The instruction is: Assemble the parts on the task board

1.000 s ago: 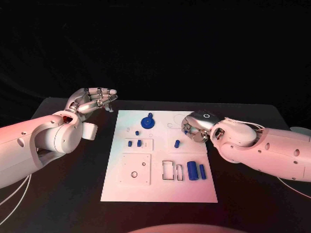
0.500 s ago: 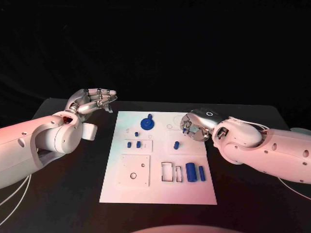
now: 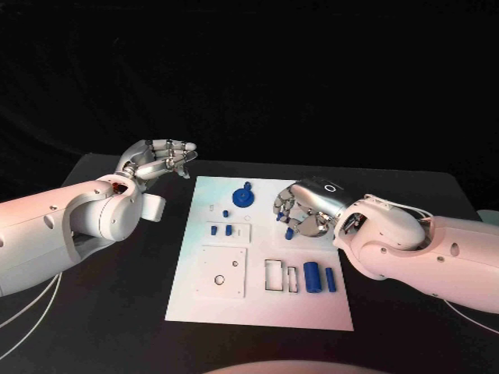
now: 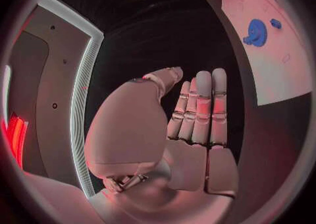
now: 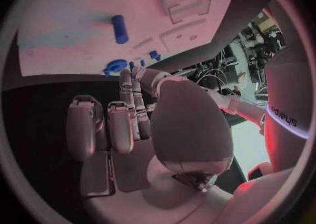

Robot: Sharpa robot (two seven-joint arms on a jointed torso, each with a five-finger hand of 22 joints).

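The white task board [image 3: 261, 300] lies in the middle of the black table. On it I see a round blue part [image 3: 244, 195] at the far end, several small blue pegs [image 3: 221, 230] and two blue cylinders [image 3: 313, 274] near the right edge. My right hand [image 3: 300, 210] hovers over the board's far right part, fingers curled around a small blue peg; another small blue peg [image 3: 289, 232] lies just under it. In the right wrist view that peg [image 5: 119, 29] lies beyond the fingertips. My left hand [image 3: 160, 160] is raised off the board's far left corner, holding nothing.
Rectangular frames [image 3: 279, 275] and a square plate with holes [image 3: 221, 271] are set into the board's near half. Bare black table [image 3: 104, 312] lies to both sides of the board. The left wrist view shows the round blue part [image 4: 255, 31] far from the left hand [image 4: 191, 124].
My right hand has moved a little left and nearer over the board, and it has risen. The left hand has barely moved. The camera has shifted slightly.
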